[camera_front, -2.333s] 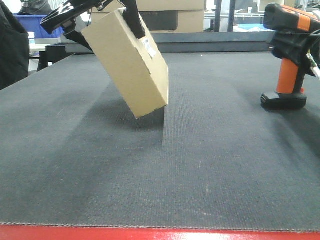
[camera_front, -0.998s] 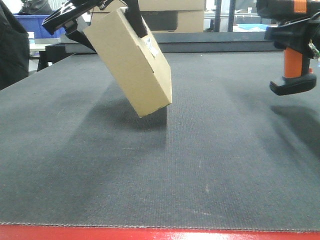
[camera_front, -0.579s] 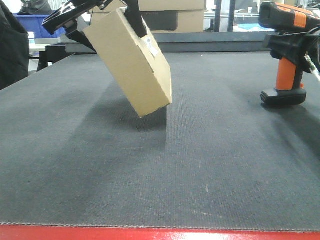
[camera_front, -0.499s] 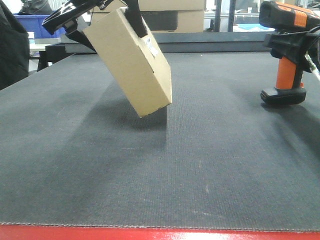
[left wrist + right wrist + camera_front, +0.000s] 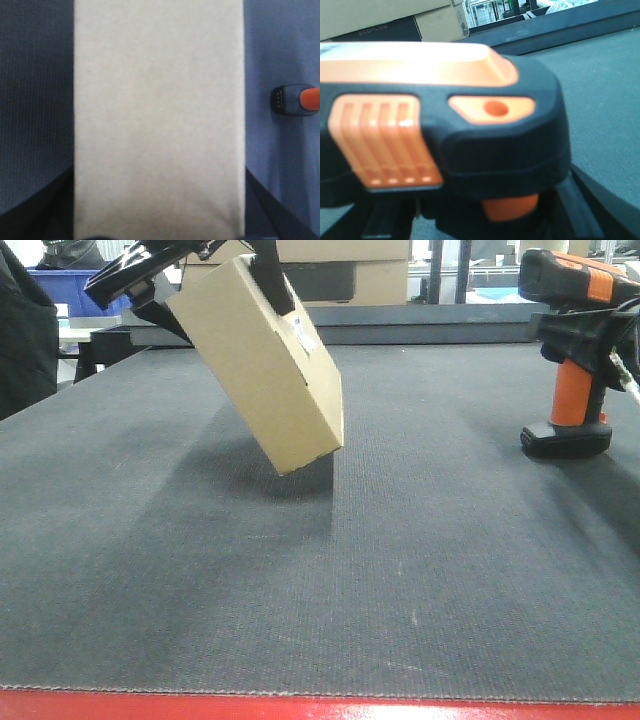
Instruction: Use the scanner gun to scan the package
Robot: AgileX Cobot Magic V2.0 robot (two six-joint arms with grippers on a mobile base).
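Package [image 5: 265, 365] hung tilted from the left gripper [image 5: 212, 285], scanner gun [image 5: 572, 360] stood upright in the right gripper [image 5: 585, 335].
The left fingers [image 5: 272, 280] were clamped across the box's upper end, its body slanting down from them, white label [image 5: 298, 335] just below one finger (lower corner close over the table [image 5: 400, 570]). The right fingers were closed around the scanner beneath its black head, the orange handle and flat base below them at the table.

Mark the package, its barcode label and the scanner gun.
package [image 5: 262, 375]: front-facing view, middle of its broad tan face.
barcode label [image 5: 299, 336]: front-facing view, centre of the white sticker.
scanner gun [image 5: 573, 395]: front-facing view, on the orange handle.
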